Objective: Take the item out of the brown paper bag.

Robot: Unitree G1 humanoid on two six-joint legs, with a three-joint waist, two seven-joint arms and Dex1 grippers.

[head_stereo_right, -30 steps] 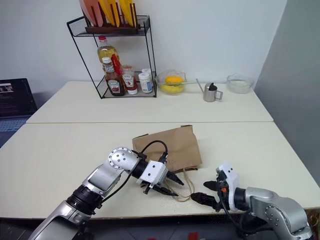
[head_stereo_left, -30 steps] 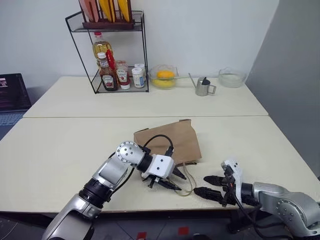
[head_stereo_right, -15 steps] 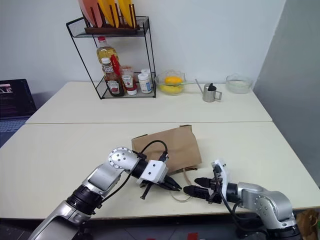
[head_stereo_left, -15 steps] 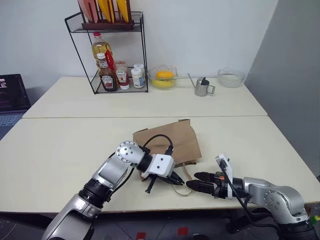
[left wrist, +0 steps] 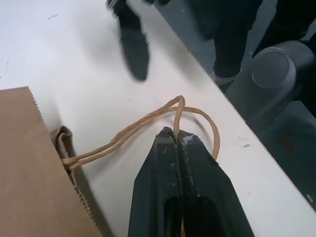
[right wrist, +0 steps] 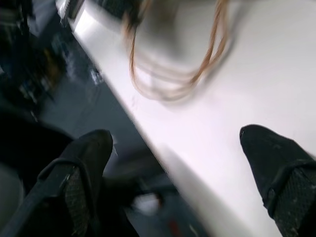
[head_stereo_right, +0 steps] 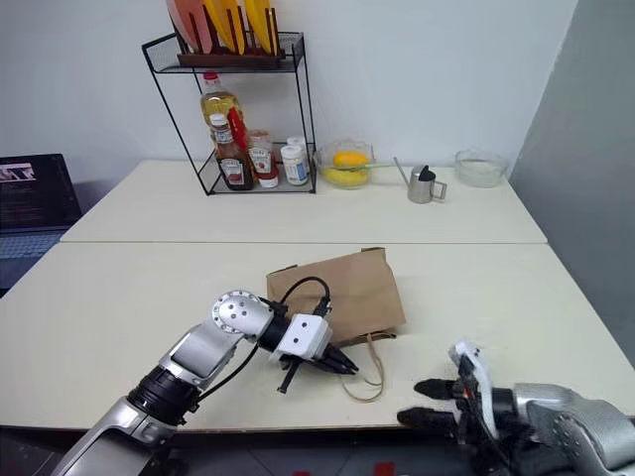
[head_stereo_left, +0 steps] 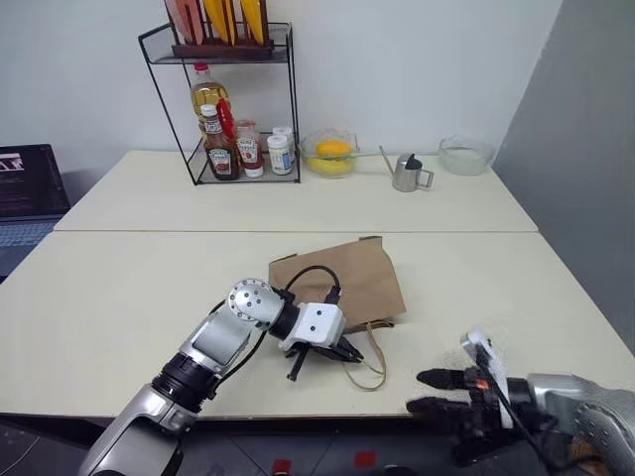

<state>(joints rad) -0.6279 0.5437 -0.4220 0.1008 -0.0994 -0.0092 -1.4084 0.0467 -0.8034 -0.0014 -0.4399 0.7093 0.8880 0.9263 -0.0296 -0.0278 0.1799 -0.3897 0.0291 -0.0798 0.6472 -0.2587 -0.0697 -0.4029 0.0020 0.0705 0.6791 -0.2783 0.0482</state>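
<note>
The brown paper bag (head_stereo_left: 342, 280) lies flat on the pale tabletop (head_stereo_left: 119, 297), creased, wider than tall, its mouth turned to the near edge with the two thin beige loop handles (head_stereo_left: 369, 359) trailing out onto the bare surface. What is inside cannot be told; the bag's paper hides it. Now the left gripper (head_stereo_left: 349, 352) sits right at those handles, just off the bag's near edge, jaws pressed fully together, and the left wrist view shows it plainly: the two black fingers (left wrist: 165, 163) meet tip to tip where the loops cross, with the handle cord (left wrist: 148, 121) running out from beneath them back to the bag's serrated mouth (left wrist: 61, 143). Whether the cord is pinched or only touched, that view does not settle. Over to the right gripper (head_stereo_left: 437, 393), at the near edge of the tabletop and well apart from the bag: jaws spread wide, holding nothing. Its own wrist view has one finger (right wrist: 276, 173) over the white surface and the other (right wrist: 79, 173) past the edge over the dark floor, the loops (right wrist: 173, 74) blurred ahead. At the back stands a wire rack (head_stereo_left: 223, 99) with bottles.
</note>
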